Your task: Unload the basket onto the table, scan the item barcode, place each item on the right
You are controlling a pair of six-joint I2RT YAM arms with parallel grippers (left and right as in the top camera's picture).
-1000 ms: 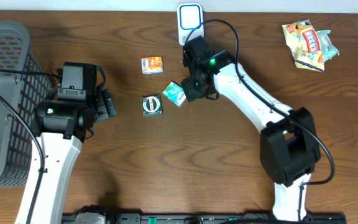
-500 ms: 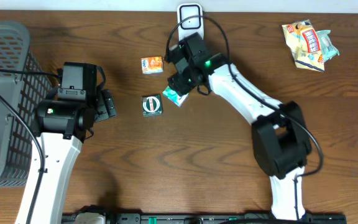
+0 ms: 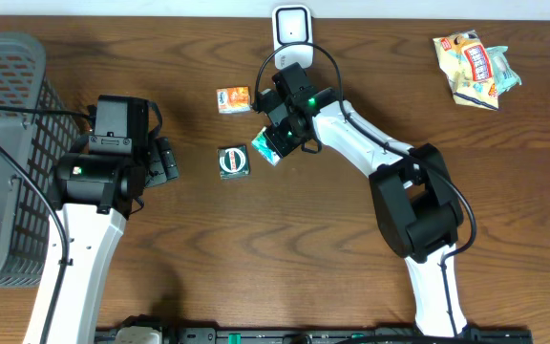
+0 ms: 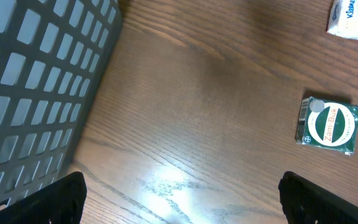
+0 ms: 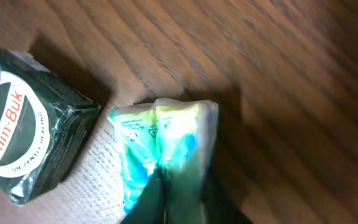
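Observation:
A teal and yellow packet point(image 3: 264, 146) lies on the table right of a dark green Zam-Buk box point(image 3: 234, 161). My right gripper point(image 3: 279, 139) is down over the packet and shut on it. In the right wrist view the packet point(image 5: 160, 140) is pinched and creased between my right gripper point(image 5: 180, 200) fingers, with the green box point(image 5: 27, 124) close on its left. A white barcode scanner point(image 3: 292, 26) stands at the table's far edge, behind the right arm. My left gripper point(image 3: 165, 161) hangs open and empty left of the box, its fingertips point(image 4: 48, 199) wide apart over bare wood.
A small orange packet point(image 3: 234, 99) lies behind the green box point(image 4: 330, 125). A crumpled snack bag point(image 3: 474, 67) sits at the far right. A grey mesh basket point(image 3: 3, 143) fills the left edge, close beside the left arm, as the basket point(image 4: 36, 74) wall shows.
The right arm swung left over the teal packet and its jaws closed on the packet. The left arm stayed still.

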